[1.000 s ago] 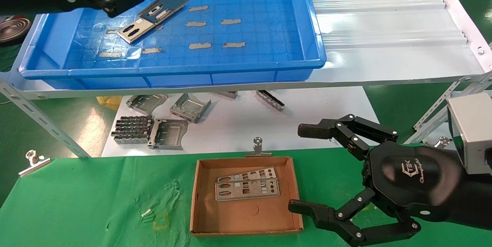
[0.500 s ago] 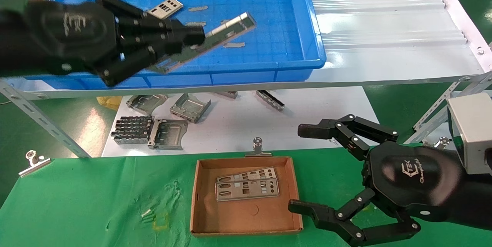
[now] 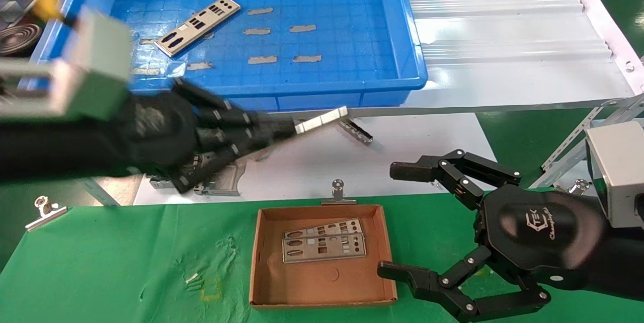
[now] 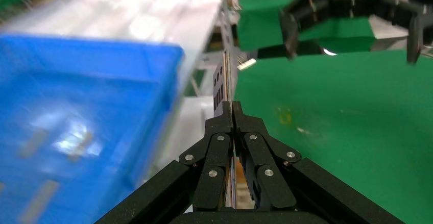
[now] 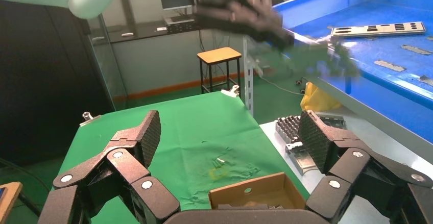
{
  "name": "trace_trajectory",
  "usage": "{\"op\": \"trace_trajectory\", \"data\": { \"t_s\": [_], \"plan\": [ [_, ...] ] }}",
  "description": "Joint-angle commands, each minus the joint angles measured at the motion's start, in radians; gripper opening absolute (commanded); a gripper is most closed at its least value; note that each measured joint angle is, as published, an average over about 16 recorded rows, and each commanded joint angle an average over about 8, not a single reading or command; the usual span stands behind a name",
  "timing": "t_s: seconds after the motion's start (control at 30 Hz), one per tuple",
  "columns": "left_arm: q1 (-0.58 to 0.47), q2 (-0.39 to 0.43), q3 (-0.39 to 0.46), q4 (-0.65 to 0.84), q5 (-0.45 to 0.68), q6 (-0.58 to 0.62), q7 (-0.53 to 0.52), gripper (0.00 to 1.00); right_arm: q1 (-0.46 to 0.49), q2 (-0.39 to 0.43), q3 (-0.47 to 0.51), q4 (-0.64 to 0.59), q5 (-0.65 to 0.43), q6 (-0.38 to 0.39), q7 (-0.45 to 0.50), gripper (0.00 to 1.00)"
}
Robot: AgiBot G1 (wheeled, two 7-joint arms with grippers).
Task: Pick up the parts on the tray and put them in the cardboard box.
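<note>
The left tool (image 3: 282, 129) is motion-blurred; its held part (image 3: 322, 117) shows edge-on, cut-outs unreadable.

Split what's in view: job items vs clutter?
Job: held part in left gripper; part in tray; cardboard box with two plates.
Clutter: grey brackets, binder clips, idle right gripper.

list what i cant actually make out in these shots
- Held plate: in the head view the left gripper covers most of it and motion blurs it; the left wrist view shows it edge-on, so its cut-outs are unreadable.
- Grey brackets on the white sheet: mostly hidden behind the left arm in the head view.
- Cardboard box: its floor is cut off by the right gripper in the right wrist view.
</note>
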Motion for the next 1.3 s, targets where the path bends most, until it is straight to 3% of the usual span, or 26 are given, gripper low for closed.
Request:
{"op": "trace_trajectory", "data": {
  "t_s": [0.03,0.43,0.73,1.3],
  "plan": [
    [0.022,0.006,0.010,-0.005,0.011,-0.007,0.002,0.00,0.000,0.000,0.000,0.000,0.000,0.000,0.000,1.00],
    [0.150,0.092,0.104,-0.011,0.175,-0.090,0.092,0.00,0.000,0.000,0.000,0.000,0.000,0.000,0.000,1.00],
    [0.265,0.176,0.176,-0.006,0.354,-0.250,0.141,0.00,0.000,0.000,0.000,0.000,0.000,0.000,0.000,1.00],
    [0.362,0.273,0.224,-0.016,0.554,-0.470,0.311,0.00,0.000,0.000,0.000,0.000,0.000,0.000,0.000,1.00]
  ]
}}
